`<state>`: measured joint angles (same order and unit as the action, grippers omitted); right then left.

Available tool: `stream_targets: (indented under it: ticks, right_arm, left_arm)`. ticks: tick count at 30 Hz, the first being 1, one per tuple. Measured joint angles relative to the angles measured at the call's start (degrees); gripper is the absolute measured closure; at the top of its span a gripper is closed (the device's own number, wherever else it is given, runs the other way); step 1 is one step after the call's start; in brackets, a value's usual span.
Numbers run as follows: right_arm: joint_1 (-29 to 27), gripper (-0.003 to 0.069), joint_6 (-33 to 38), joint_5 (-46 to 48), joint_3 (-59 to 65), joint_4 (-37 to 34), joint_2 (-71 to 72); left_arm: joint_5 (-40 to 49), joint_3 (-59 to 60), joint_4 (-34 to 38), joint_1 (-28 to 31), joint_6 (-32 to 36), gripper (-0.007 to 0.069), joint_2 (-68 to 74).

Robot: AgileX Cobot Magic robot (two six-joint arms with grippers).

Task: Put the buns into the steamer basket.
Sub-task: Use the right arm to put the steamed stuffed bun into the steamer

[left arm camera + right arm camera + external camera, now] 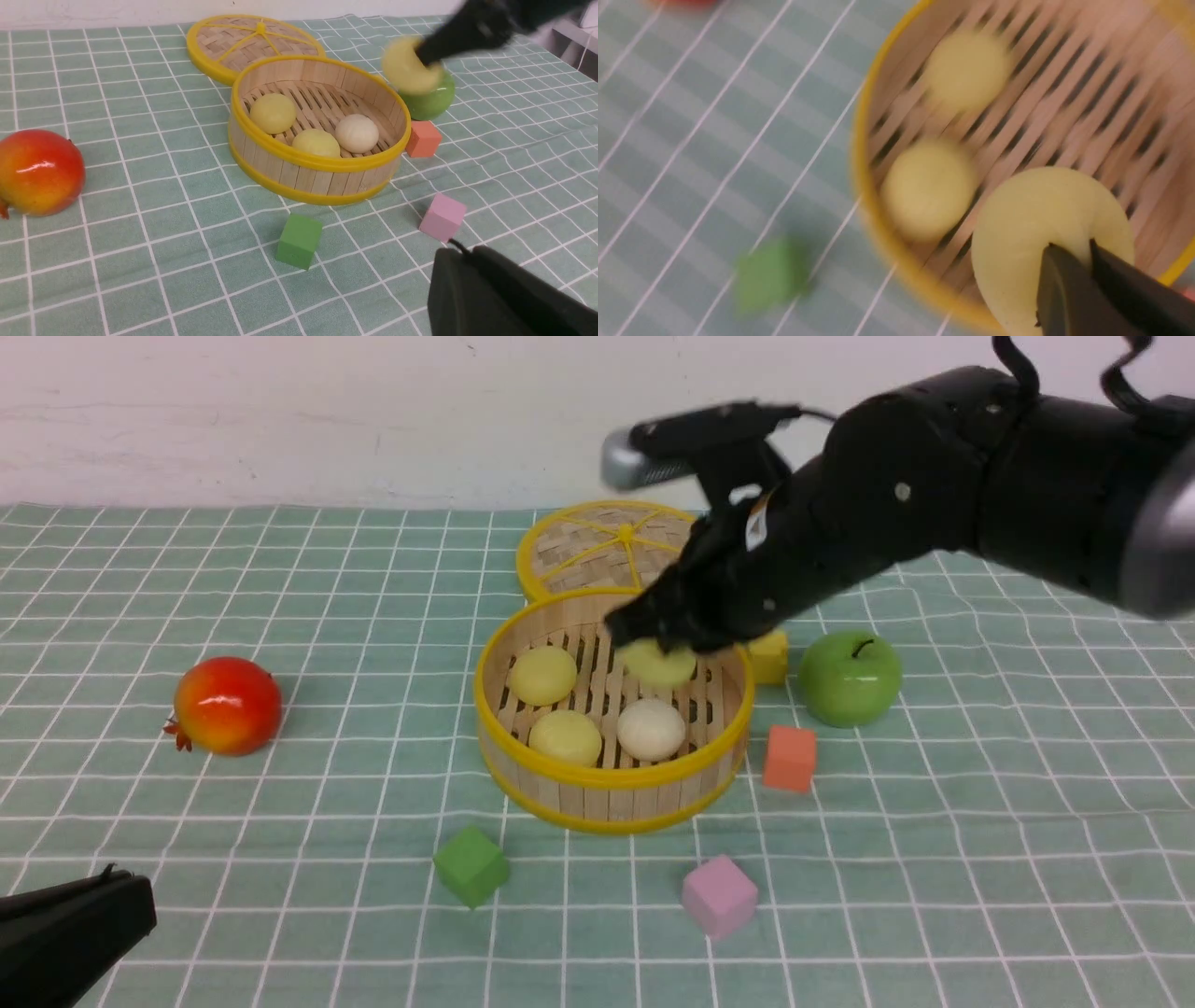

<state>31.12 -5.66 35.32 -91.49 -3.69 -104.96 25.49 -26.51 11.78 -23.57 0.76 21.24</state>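
Note:
The steamer basket point(611, 782) point(308, 173) stands mid-table with three buns on its slatted bottom: two pale yellow ones point(542, 675) point(565, 736) and an off-white one point(651, 729). My right gripper point(655, 637) point(1071, 245) is shut on a fourth pale yellow bun point(659, 664) point(410, 65) point(1031, 219), pinching it between close-set fingers. It holds the bun above the basket's far right part. The right wrist view shows two resting buns point(966, 70) point(929, 186) below it. High above the table at the near left, my left gripper point(112, 882) point(455, 249) is shut and holds nothing.
The flat woven lid point(597, 546) lies behind the basket. A green apple point(850, 677) and a yellow cube point(767, 656) sit to its right, with an orange cube point(790, 758) nearer. Green point(471, 865) and pink point(718, 894) cubes lie in front. A red fruit point(227, 705) rests far left.

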Motion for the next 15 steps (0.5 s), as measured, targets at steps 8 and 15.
stream_targets:
  ticks: [8, 15]
  right_arm:
    - [-2.71, 0.065, 3.47, -2.5, -14.65, -0.07, -17.07]
    - [-2.75, 0.057, 4.22, -3.97, -21.15, 0.77, -25.64]
  left_arm:
    - [0.0, 0.0, 0.0, 0.0, 0.0, 0.0606, 0.0]
    - [0.0, 0.0, -0.11, 0.0, 0.0, 0.0604, 0.0]
